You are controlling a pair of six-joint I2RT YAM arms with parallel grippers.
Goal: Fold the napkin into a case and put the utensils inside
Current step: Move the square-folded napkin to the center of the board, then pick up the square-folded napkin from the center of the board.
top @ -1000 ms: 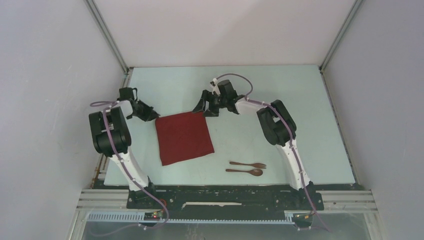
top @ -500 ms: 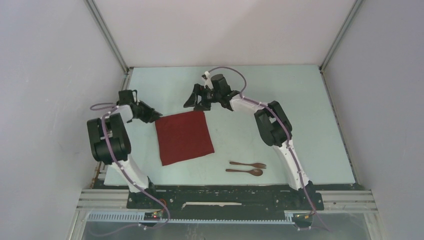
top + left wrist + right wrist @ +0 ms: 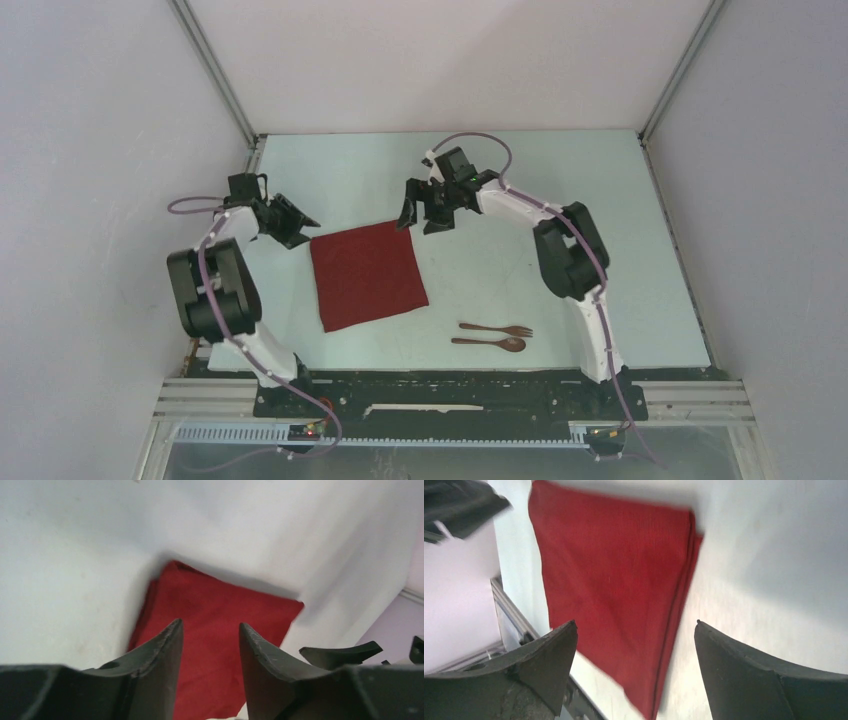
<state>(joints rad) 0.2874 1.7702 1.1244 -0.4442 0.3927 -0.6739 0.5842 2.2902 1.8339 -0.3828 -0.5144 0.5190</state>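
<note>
Pale table point(image 3: 560, 230), white walls around it. At the left, the left gripper point(image 3: 305, 222) hovers just beside the napkin's point(image 3: 367, 275) far left corner, its fingers parted a little with nothing between them. The dark red napkin lies flat mid-table, with layered edges along one side. Over its far right corner the right gripper point(image 3: 422, 218) hangs spread wide, empty. Further right, apart from the cloth, the fork point(image 3: 497, 329) and spoon point(image 3: 490, 343) lie side by side.

Table point(image 3: 600, 200): pale, flat top.
Napkin point(image 3: 367, 275): dark red, folded square lying flat, at 9 o'clock from the table's middle.
Fork point(image 3: 497, 329): at 5 o'clock.
Spoon point(image 3: 490, 343): just beside the fork, at its 6 o'clock, parallel.
</note>
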